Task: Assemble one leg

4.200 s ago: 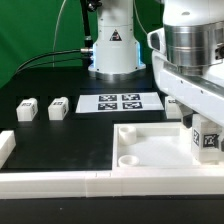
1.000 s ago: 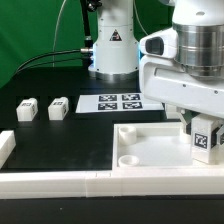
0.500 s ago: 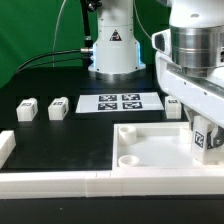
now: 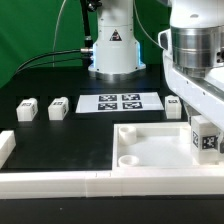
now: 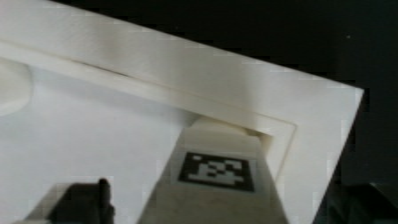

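Observation:
One leg (image 4: pixel 207 138), a small white block with a tag facing out, stands upright in the near right corner of the large white tray (image 4: pixel 150 150). In the wrist view the leg (image 5: pixel 222 165) sits between my dark fingers (image 5: pixel 82 203), with a gap on each side. My gripper (image 5: pixel 222 208) is open around it, touching nothing. In the exterior view the gripper (image 4: pixel 200 100) hangs just above the leg. Two more legs (image 4: pixel 27 109) (image 4: pixel 59 108) lie at the exterior view's left. Another (image 4: pixel 174 105) lies in full view just left of the gripper.
The marker board (image 4: pixel 120 102) lies at the middle back, in front of the robot base (image 4: pixel 112 50). A white rail (image 4: pixel 90 183) runs along the front edge, with a short white piece (image 4: pixel 6 148) at the exterior view's left.
The gripper twisted back and forth on the leg, then let go. The leg now stands between the open fingers in the tray corner, a little lower than before.

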`<state>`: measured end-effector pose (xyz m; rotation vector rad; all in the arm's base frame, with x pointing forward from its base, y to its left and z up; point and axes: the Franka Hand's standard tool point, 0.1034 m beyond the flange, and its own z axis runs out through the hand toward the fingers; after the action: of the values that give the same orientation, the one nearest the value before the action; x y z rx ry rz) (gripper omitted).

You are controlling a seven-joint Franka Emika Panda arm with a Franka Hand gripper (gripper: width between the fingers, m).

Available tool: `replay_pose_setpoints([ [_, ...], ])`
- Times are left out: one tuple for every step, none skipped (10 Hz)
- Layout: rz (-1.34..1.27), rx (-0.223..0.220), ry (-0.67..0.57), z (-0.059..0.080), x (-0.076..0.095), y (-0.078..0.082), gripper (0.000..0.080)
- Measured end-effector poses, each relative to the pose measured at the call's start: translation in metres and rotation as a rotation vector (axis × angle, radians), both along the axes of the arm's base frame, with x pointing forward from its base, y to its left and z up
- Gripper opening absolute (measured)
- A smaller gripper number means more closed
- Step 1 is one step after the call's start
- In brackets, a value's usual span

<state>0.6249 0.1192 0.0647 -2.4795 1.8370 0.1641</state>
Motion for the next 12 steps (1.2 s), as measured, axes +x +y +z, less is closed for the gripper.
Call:
replay_pose_setpoints([
  [-0.001, 0.000, 0.000, 0.0000, -0.0001, 0.0003, 0.0641],
  [0.009, 0.001, -0.001, 0.0000, -0.0001, 0.0005, 0.0647],
  [0.143, -0.002, -0.012, -0.0001, -0.0007, 0.0011, 0.0647],
  [0.250, -0.002, -0.021, -0.0002, -0.0014, 0.0036, 0.0648],
  [0.406, -0.012, -0.033, -0.0001, -0.0015, 0.0041, 0.0648],
  [0.550, -0.022, -0.043, 0.0001, -0.0014, 0.0048, 0.0648],
  [0.686, -0.027, -0.052, 0.0008, -0.0009, 0.0057, 0.0648],
  [0.800, -0.030, -0.060, 0.0022, -0.0001, 0.0068, 0.0648],
  [0.877, -0.027, -0.068, 0.0042, 0.0005, 0.0080, 0.0648],
  [1.015, -0.019, -0.079, 0.0055, 0.0013, 0.0072, 0.0648],
  [1.112, -0.013, -0.085, 0.0055, 0.0018, 0.0052, 0.0648],
  [1.176, -0.009, -0.089, 0.0053, 0.0019, 0.0041, 0.0648],
])
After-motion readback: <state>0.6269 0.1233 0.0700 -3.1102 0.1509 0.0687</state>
